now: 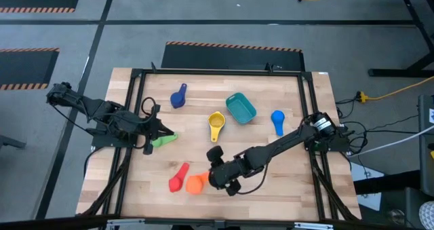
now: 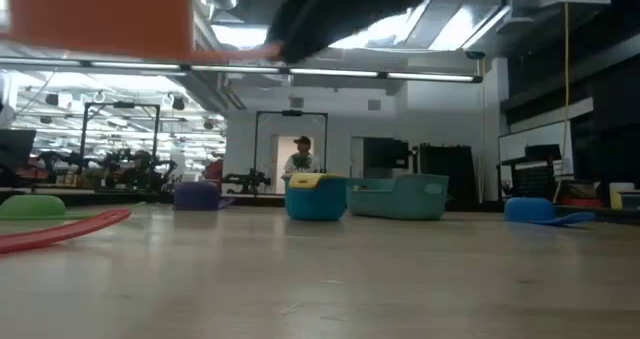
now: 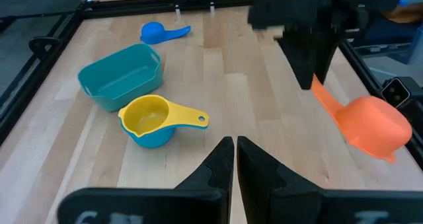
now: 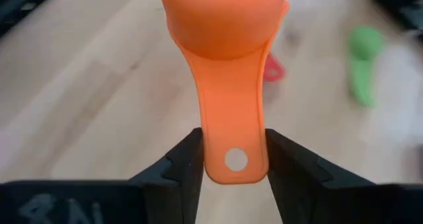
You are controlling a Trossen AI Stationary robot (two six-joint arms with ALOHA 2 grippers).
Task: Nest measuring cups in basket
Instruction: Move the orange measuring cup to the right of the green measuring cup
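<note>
The orange measuring cup (image 3: 373, 125) hangs above the table's near middle, with my right gripper (image 4: 234, 168) shut on it. A red cup (image 1: 179, 178) lies just to its left. A yellow cup (image 3: 149, 113) sits nested in a light blue cup (image 3: 151, 137), close beside the teal basket (image 1: 241, 108). A blue cup (image 1: 277, 120) lies right of the basket and a dark blue one (image 1: 178, 96) at the far left. My left gripper (image 3: 234, 151) is shut, holding nothing, above the green cup (image 1: 164, 140) at the left. My right gripper pinches the orange cup's flat handle (image 4: 234, 141) near its free end, by the hole, one finger on each long edge. The fingers (image 3: 310, 59) slant down from the table's right and lie along the handle. The cup is lifted clear, its bowl (image 4: 225, 19) beyond and below the fingertips.
The table's metal frame rails (image 1: 135, 108) run along its left, right and far sides. Bare wood (image 1: 285, 182) lies near the front right. A person (image 2: 298, 159) stands far back in the room.
</note>
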